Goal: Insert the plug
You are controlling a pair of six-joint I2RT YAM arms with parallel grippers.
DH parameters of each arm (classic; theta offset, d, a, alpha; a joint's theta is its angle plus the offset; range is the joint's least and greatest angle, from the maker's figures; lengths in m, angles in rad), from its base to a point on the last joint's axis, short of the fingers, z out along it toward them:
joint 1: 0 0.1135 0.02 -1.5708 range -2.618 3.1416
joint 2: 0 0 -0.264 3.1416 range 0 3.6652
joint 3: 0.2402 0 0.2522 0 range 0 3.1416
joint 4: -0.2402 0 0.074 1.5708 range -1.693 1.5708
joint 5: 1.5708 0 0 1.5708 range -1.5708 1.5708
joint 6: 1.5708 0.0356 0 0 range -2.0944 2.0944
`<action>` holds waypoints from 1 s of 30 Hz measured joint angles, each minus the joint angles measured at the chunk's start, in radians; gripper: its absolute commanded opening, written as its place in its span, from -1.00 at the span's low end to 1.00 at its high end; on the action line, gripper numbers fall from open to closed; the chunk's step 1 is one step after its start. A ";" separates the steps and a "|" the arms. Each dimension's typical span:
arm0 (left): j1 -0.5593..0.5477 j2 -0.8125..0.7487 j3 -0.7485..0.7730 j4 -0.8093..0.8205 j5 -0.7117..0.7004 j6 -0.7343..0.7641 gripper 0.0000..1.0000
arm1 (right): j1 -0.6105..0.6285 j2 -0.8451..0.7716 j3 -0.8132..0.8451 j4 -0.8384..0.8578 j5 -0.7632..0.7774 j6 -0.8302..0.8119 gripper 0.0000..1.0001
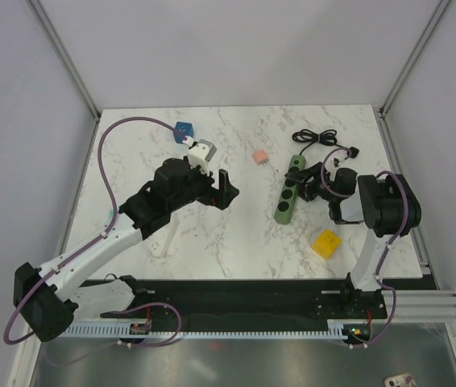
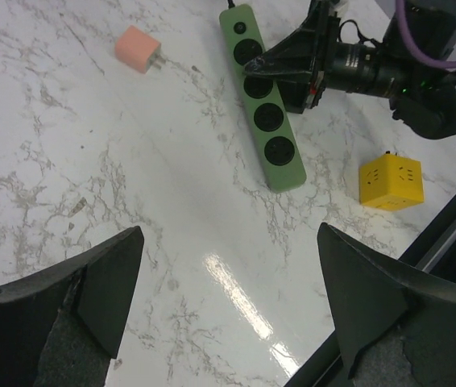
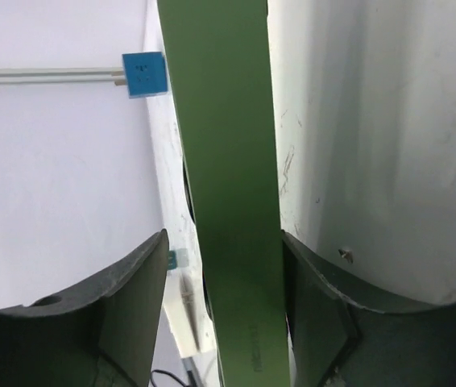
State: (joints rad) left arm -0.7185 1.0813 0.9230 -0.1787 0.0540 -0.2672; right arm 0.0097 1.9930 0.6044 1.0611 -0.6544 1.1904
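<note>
White marble table, grey walls, metal frame posts at the back corners.

Green power strip lies flat right of centre and runs near-to-far. Left wrist view shows four round sockets on it, plus a button at the far end. Black cable is bunched at the back of the table, behind the strip.

Pink plug lies on the marble, left of the strip's far end and apart from it, not inserted. Its prongs show in the left wrist view. No gripper is touching it.

Right gripper is down at the strip from the right side, about mid-length. In the right wrist view its fingers straddle the strip. One finger is against the strip's edge and there is a thin gap at the other. It is not clamped on the strip.

Left gripper is over bare marble near table centre, left of the strip and well apart from it. Its jaws are spread wide with nothing between them.

Yellow cube sits near the front right, just past the strip's near end. Blue cube is at the back left.
</note>
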 measured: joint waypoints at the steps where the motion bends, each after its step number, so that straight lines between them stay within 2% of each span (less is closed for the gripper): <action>1: -0.001 0.018 0.013 -0.014 -0.005 -0.006 0.89 | -0.002 -0.028 0.000 -0.049 0.008 -0.014 0.33; 4: -0.002 0.086 0.064 -0.050 -0.019 -0.047 0.84 | -0.003 -0.139 0.018 -0.257 0.051 -0.108 0.38; 8: -0.005 0.156 0.097 -0.064 -0.020 -0.108 0.82 | -0.001 -0.240 0.135 -0.604 0.140 -0.268 0.40; 13: -0.014 0.219 0.099 -0.079 -0.021 -0.161 0.82 | -0.002 -0.284 0.231 -0.869 0.248 -0.396 0.37; 20: -0.017 0.237 0.122 -0.093 -0.025 -0.182 0.80 | -0.003 -0.303 0.257 -1.039 0.317 -0.509 0.24; 30: -0.017 0.280 0.120 -0.054 0.005 -0.234 0.77 | 0.085 -0.311 0.367 -1.185 0.381 -0.641 0.31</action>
State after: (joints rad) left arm -0.7357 1.3609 1.0428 -0.2325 0.0586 -0.5014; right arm 0.0944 1.6821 0.9714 -0.1242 -0.2733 0.5491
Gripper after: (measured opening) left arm 0.887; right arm 0.656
